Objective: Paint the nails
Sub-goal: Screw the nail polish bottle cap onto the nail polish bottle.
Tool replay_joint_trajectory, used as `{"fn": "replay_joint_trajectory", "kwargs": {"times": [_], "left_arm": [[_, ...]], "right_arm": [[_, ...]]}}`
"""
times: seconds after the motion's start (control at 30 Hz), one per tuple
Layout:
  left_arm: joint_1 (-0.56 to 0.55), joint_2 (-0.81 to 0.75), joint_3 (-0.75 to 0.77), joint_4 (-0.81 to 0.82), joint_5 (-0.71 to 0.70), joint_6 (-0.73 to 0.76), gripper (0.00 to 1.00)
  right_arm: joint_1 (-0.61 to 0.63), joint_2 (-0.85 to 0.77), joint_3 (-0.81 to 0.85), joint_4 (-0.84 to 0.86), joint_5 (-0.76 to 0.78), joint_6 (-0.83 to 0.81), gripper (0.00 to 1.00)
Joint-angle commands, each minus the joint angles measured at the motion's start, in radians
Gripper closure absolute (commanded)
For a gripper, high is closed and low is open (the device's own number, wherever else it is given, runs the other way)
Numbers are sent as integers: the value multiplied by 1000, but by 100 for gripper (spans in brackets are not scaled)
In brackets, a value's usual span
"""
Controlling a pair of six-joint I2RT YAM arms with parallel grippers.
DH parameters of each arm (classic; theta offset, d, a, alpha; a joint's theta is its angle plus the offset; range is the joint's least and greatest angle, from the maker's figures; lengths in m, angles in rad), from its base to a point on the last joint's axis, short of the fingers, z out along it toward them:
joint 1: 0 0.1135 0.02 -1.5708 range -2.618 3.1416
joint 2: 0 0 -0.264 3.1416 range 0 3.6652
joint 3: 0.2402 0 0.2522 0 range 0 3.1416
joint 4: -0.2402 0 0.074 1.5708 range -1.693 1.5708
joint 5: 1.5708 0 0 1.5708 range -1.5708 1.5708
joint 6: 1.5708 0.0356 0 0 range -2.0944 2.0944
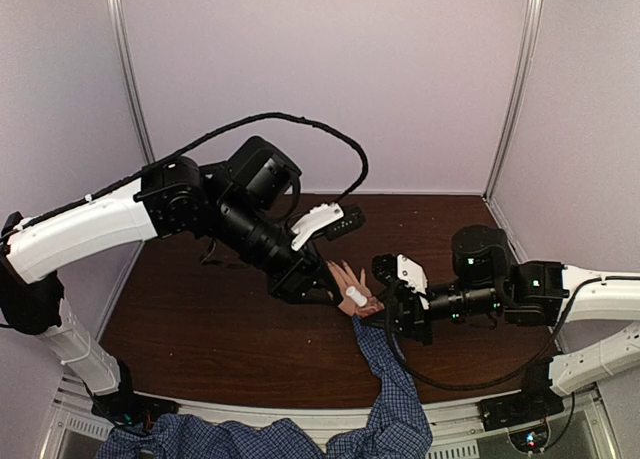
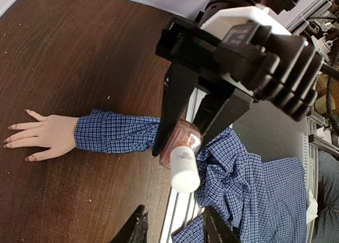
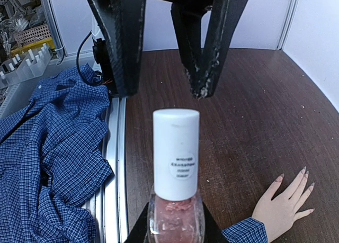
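Note:
A light-skinned hand (image 2: pixel 45 137) in a blue checked sleeve (image 2: pixel 114 132) lies flat on the dark wooden table, its pinkish nails (image 2: pixel 7 141) pointing away from the sleeve. My right gripper (image 3: pixel 176 224) is shut on the glass body of a pink nail-polish bottle (image 3: pixel 176 222) with its white cap (image 3: pixel 176 150) on. It holds the bottle well above the hand (image 1: pixel 347 277). My left gripper (image 2: pixel 175 230) is open, and its fingertips (image 3: pixel 204 89) hover just short of the cap without touching it. The nails (image 3: pixel 303 170) also show at the lower right of the right wrist view.
A crumpled blue checked shirt (image 2: pixel 265 190) hangs over the table's near metal rail (image 2: pixel 183 216). The sleeve (image 1: pixel 385 369) runs from the near edge to the table's middle. Pale walls close in the back and sides.

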Motion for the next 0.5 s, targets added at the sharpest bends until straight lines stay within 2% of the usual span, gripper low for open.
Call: {"fn": "replay_joint_trajectory", "kwargs": {"times": [0.0,0.47], "left_arm": [[-13,5,29,23,36,14,64],[-23,20,32,51,19,35,70]], "right_arm": [[-1,12,37,-2,-29,-4,100],[0,35,46,4,-51,-2,100]]}}
